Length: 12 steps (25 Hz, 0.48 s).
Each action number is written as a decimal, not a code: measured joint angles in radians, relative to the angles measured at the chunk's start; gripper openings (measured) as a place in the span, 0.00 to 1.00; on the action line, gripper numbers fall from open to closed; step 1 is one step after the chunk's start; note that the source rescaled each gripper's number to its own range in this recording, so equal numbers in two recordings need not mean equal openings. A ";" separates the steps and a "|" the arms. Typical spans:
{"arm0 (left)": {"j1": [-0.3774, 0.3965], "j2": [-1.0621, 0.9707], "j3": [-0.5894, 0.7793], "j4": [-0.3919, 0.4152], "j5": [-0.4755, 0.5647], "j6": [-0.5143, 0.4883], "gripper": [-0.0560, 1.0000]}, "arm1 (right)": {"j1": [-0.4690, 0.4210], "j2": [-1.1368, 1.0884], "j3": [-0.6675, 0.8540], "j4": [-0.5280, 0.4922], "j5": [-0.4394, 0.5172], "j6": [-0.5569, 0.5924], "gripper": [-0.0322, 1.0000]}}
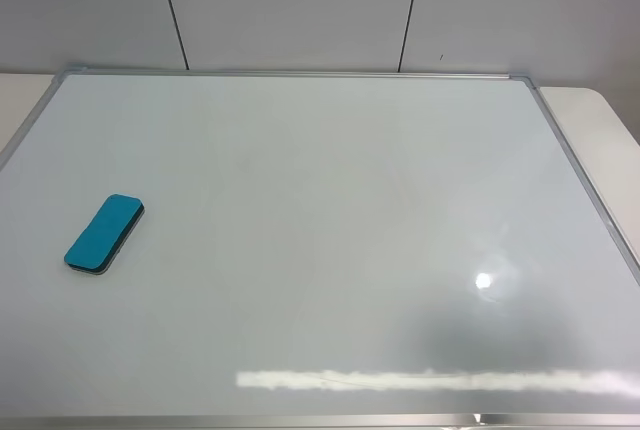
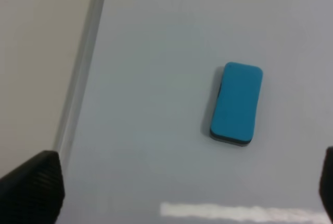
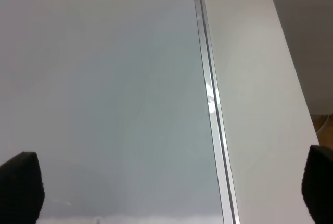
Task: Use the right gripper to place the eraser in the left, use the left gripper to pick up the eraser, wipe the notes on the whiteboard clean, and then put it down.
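A teal eraser (image 1: 104, 234) with a dark underside lies flat on the left part of the whiteboard (image 1: 350, 200). No writing shows on the board. Neither arm shows in the exterior high view. In the left wrist view the eraser (image 2: 237, 103) lies on the board a little way beyond my left gripper (image 2: 179, 198), which is open and empty, with only its black fingertips (image 2: 34, 187) showing at the frame corners. My right gripper (image 3: 169, 193) is open and empty over the board's right part, next to its frame (image 3: 210, 99).
The whiteboard's metal frame (image 1: 585, 185) borders a pale table (image 1: 600, 115) at the right. The left frame edge (image 2: 78, 78) and the table beyond it show in the left wrist view. A panelled wall (image 1: 300, 5) stands behind.
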 joint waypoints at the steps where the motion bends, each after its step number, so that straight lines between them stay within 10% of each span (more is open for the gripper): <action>1: 0.000 0.000 0.000 0.000 0.000 0.000 1.00 | 0.000 0.000 0.000 0.000 0.000 0.000 1.00; 12: 0.000 0.000 0.000 0.000 0.000 0.000 1.00 | 0.000 0.000 0.000 0.000 0.000 0.000 1.00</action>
